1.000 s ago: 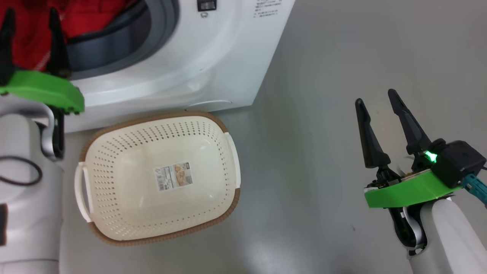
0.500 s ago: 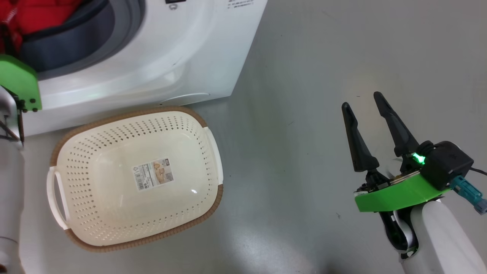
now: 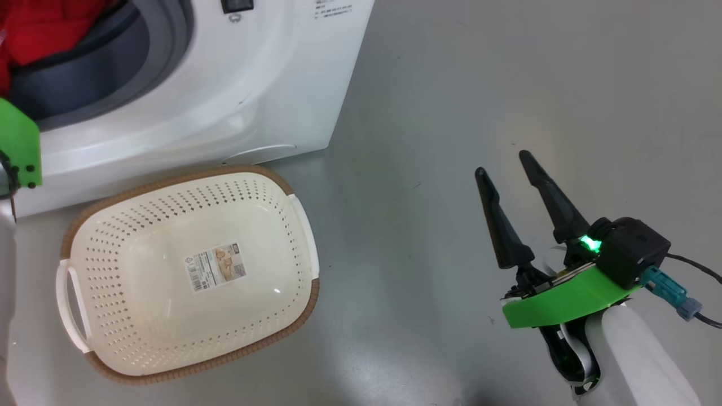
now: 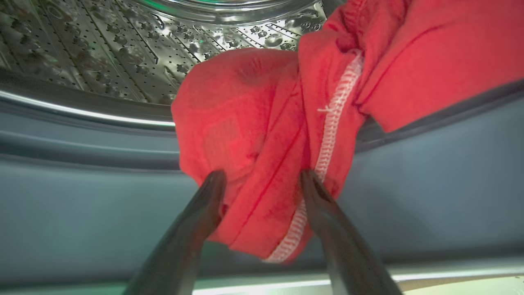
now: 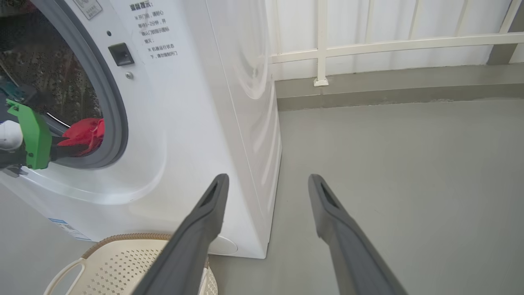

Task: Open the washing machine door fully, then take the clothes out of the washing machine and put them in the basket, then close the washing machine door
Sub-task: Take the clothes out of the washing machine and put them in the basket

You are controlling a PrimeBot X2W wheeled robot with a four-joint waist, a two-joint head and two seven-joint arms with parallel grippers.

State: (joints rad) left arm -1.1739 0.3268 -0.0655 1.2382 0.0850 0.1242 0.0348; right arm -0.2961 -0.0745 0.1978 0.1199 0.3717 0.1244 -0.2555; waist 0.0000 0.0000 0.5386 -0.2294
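The white washing machine (image 3: 271, 84) stands with its mouth uncovered; its door is out of view. Red clothes (image 4: 266, 123) with white stitching hang from the steel drum (image 4: 123, 49) over the grey rubber ring (image 4: 82, 196). My left gripper (image 4: 262, 180) is open, its fingers on either side of a hanging red fold. The clothes (image 3: 39, 22) also show at the head view's top left, above my left wrist's green mount (image 3: 20, 149). The cream basket (image 3: 169, 181) sits bare on the floor before the machine. My right gripper (image 3: 505, 163) hovers open over the floor to the right.
Grey floor (image 3: 451, 113) spreads to the right of the machine. A white railing (image 5: 368, 45) and a low grey kerb run along the back. The machine's front carries a latch slot (image 5: 120, 54) and a small blue label (image 5: 65, 227).
The head camera has swung, so the machine and basket sit further left in its picture. My left gripper's fingers have passed off its left edge. Both grippers stay open.
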